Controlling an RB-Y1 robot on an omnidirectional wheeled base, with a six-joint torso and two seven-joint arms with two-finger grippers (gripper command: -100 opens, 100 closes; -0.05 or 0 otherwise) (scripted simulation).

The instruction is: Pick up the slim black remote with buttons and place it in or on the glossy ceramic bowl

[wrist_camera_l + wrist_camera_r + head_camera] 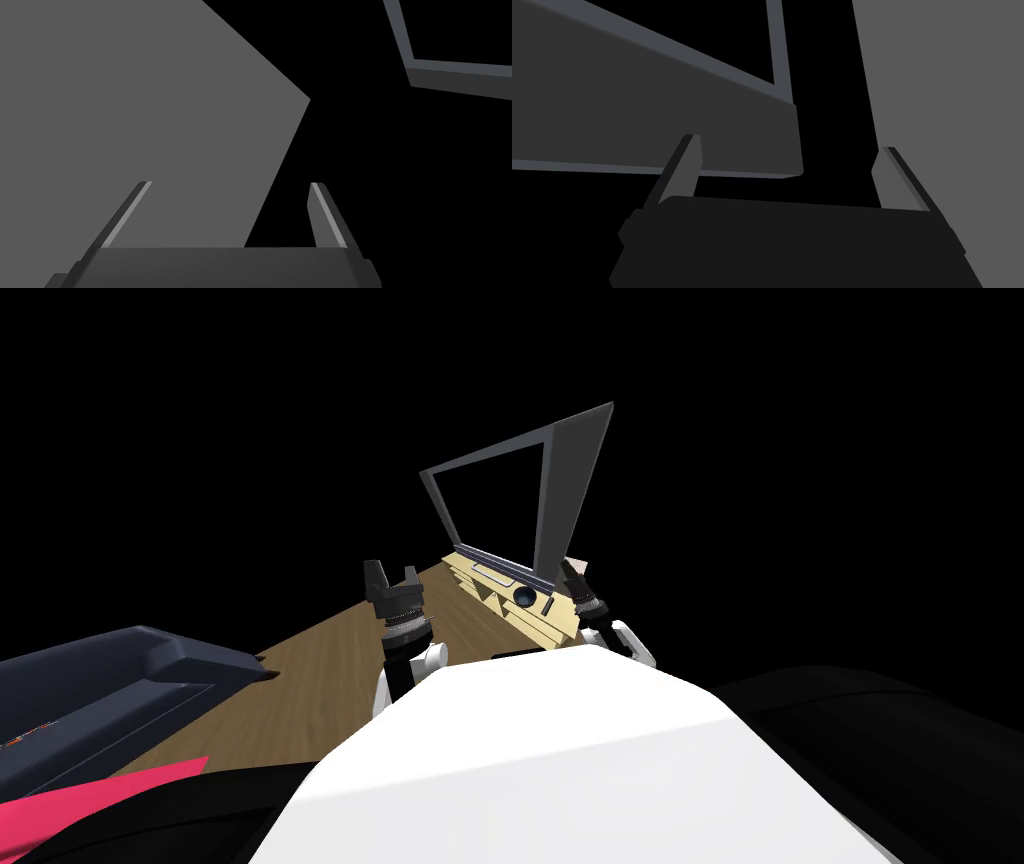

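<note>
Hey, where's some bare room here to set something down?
Free: the brown wood floor between the dark sofa and the pale stand. Crowded: the stand's top under the screen, where the round dark bowl and slim black remote sit close.

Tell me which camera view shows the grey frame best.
The head view: the whole grey frame stands there on a pale stand. The left wrist view catches one corner of it; the right wrist view shows one broad edge and a corner.
</note>
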